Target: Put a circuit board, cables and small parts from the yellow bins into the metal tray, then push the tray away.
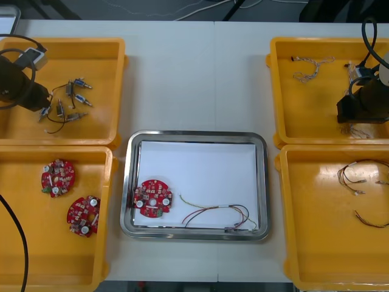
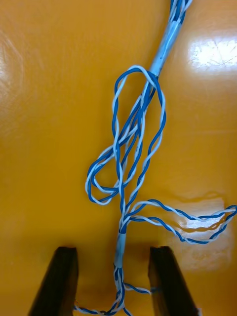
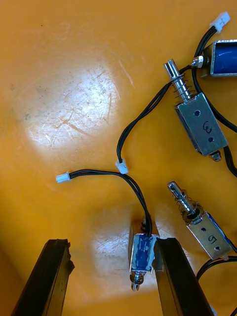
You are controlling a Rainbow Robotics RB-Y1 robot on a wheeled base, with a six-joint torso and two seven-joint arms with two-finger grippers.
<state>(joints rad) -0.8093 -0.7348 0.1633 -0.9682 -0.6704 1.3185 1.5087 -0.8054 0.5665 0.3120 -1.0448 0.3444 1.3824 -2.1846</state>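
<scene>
The metal tray (image 1: 196, 137), white inside, holds a round red circuit board (image 1: 152, 198) and a red and yellow cable (image 1: 219, 216). My left gripper (image 1: 40, 103) is down in the far left yellow bin (image 1: 67, 42) among small metal parts (image 1: 70, 100). Its fingers (image 3: 55, 276) stand open around one small metal part (image 3: 142, 256), which lies close to one finger. My right gripper (image 1: 349, 117) is low in the far right yellow bin (image 1: 316, 41). It is open (image 2: 113, 252), with a twisted blue and white cable (image 2: 129, 163) running between the fingertips (image 2: 163, 276).
Two more red circuit boards (image 1: 58, 176) (image 1: 83, 214) lie in the near left bin (image 1: 24, 267). Red and yellow cables (image 1: 358, 182) lie in the near right bin (image 1: 316, 267). Another twisted cable (image 1: 313, 67) rests at the back of the far right bin. More small metal parts (image 3: 200, 123) lie beside the left fingers.
</scene>
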